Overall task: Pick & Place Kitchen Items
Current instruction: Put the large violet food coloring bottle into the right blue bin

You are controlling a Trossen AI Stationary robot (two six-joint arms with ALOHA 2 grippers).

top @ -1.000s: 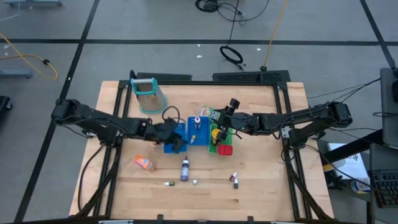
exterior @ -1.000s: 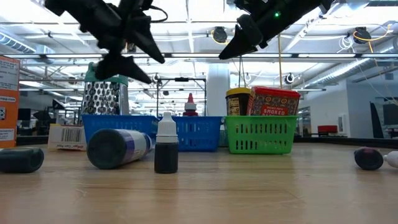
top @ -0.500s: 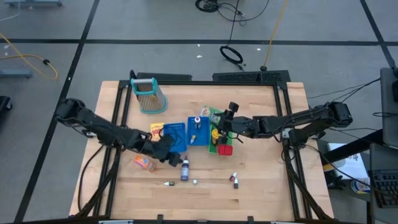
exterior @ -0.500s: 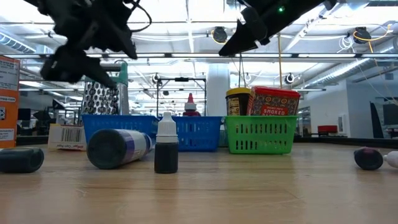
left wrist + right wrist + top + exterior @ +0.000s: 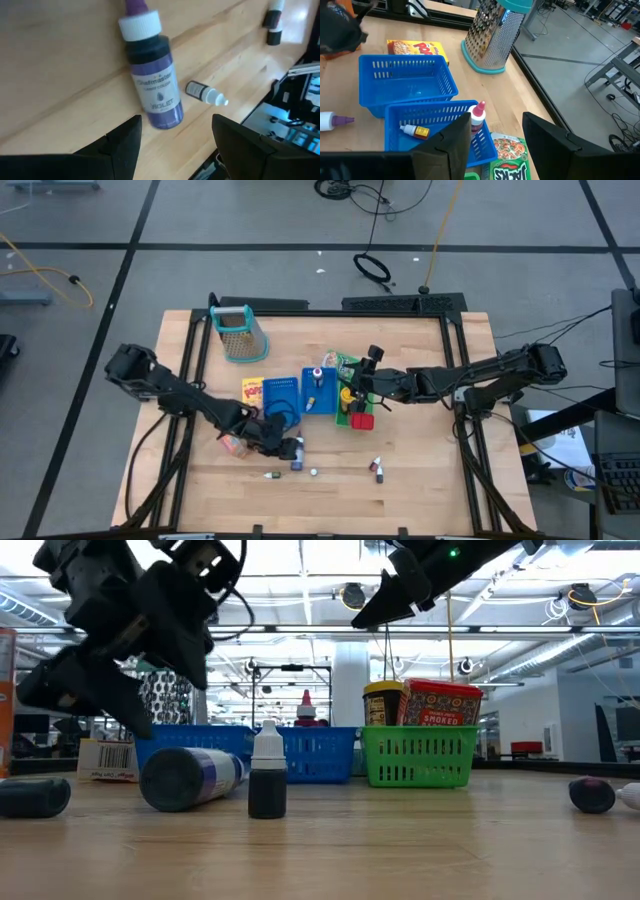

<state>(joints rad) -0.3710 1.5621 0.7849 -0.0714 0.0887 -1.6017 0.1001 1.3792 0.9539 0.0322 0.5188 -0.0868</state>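
- High view: the left gripper (image 5: 283, 444) sits low over the front of the wooden table (image 5: 420, 435), just beside the lying purple-labelled dark bottle (image 5: 297, 457). The right gripper (image 5: 362, 378) hovers over the green plastic basket (image 5: 344, 416), beside the red block (image 5: 362, 421).
- Low view: the red container (image 5: 441, 702) in the green basket reads "SMOKED", next to a yellow-lidded dark jar (image 5: 384, 703). A small white-capped dropper bottle (image 5: 267, 781) stands upright in front.
- Left wrist view: the bottle's label reads "Chefmaster" and "VIOLET". The left fingers (image 5: 122, 145) are spread wide, holding nothing, with the bottle between and beyond them; a tiny white-tipped bottle (image 5: 206, 93) lies near.
- Right wrist view: the yellow box (image 5: 417, 49) reads "POPS", the green pouch (image 5: 507, 161) "JACKS". The right fingers (image 5: 450, 145) are apart and empty, with the two blue plastic baskets (image 5: 405, 82) beyond them.
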